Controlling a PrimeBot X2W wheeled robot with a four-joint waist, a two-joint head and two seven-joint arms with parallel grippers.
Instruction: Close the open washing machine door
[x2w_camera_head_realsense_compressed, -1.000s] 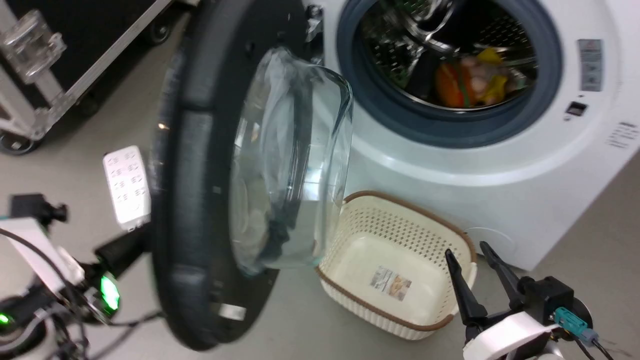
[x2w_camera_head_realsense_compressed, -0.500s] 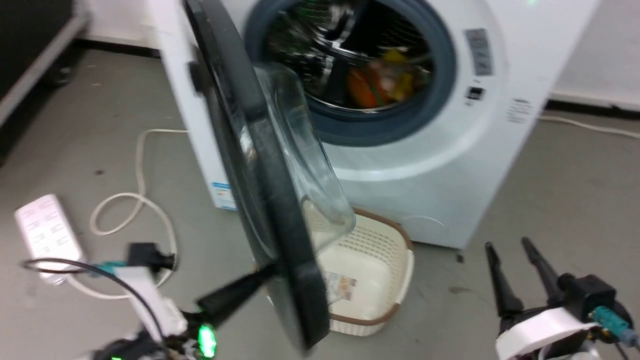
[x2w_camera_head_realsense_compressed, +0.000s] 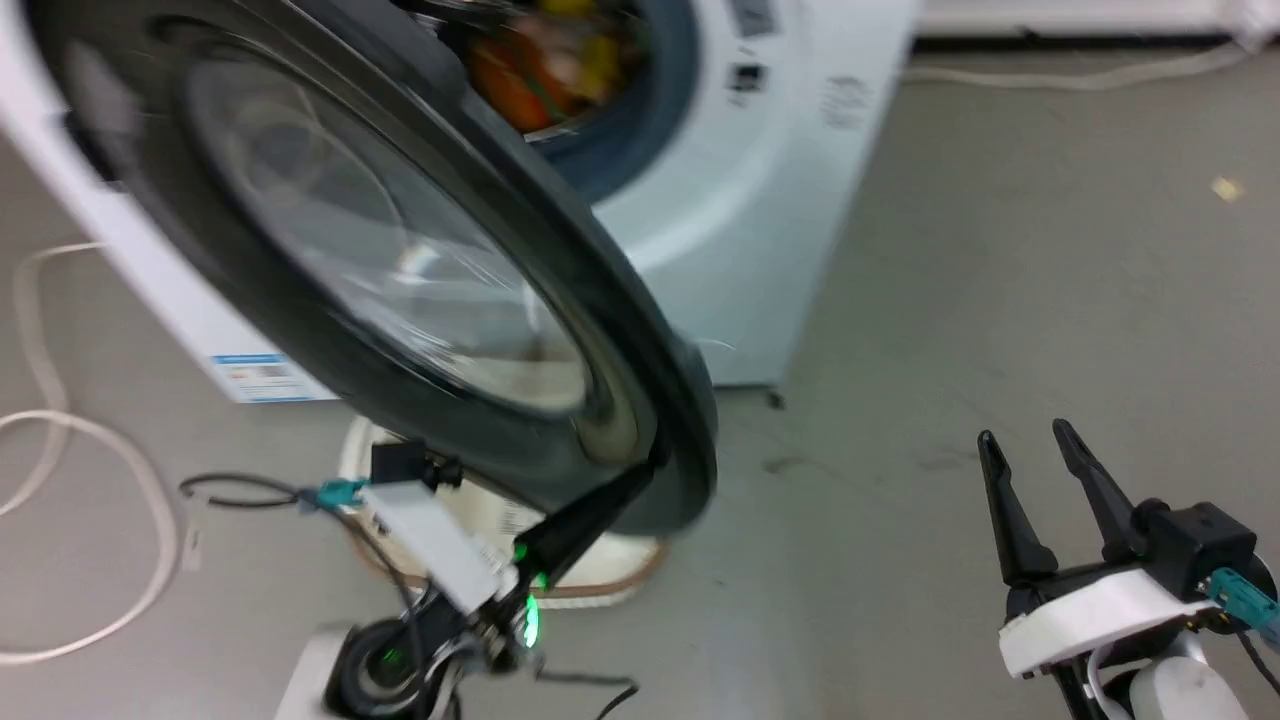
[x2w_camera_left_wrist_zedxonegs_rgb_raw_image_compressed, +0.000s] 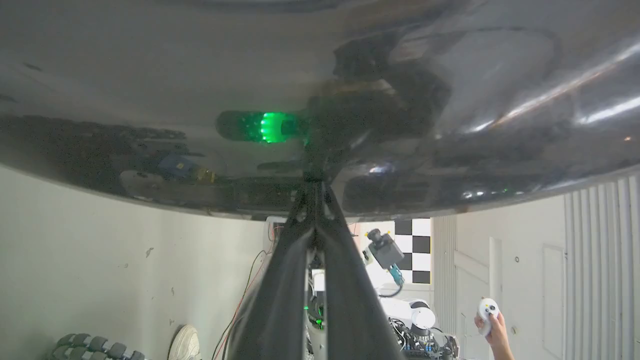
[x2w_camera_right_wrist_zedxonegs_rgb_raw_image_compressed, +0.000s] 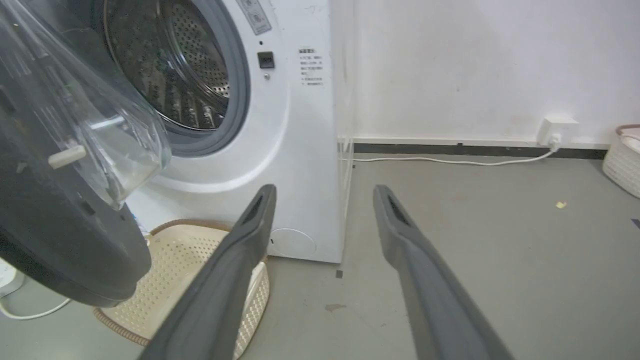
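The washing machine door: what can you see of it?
The washing machine door is large and round: a wide glossy black ring around a bulging clear glass bowl. It stands partly open, hanging over a cream basket. The left tool, fingers together, touches the ring's outer face near its lower edge.

Your washing machine door (x2w_camera_head_realsense_compressed: 400, 280) shows a glossy black ring around clear glass. The washing machine (x2w_camera_right_wrist_zedxonegs_rgb_raw_image_compressed: 305, 150) is white, its gasket (x2w_camera_right_wrist_zedxonegs_rgb_raw_image_compressed: 241, 100) blue-grey, and its drum (x2w_camera_right_wrist_zedxonegs_rgb_raw_image_compressed: 170, 65) is bare steel dotted with holes. The laundry (x2w_camera_head_realsense_compressed: 530, 60) is orange and yellow. The basket (x2w_camera_right_wrist_zedxonegs_rgb_raw_image_compressed: 175, 250) is cream with a brown rim and pierced walls. The floor (x2w_camera_head_realsense_compressed: 950, 250) is plain grey. The left gripper (x2w_camera_left_wrist_zedxonegs_rgb_raw_image_compressed: 313, 190) is dark with a green light. The right gripper (x2w_camera_head_realsense_compressed: 1022, 432) has black fingers on a white shell.
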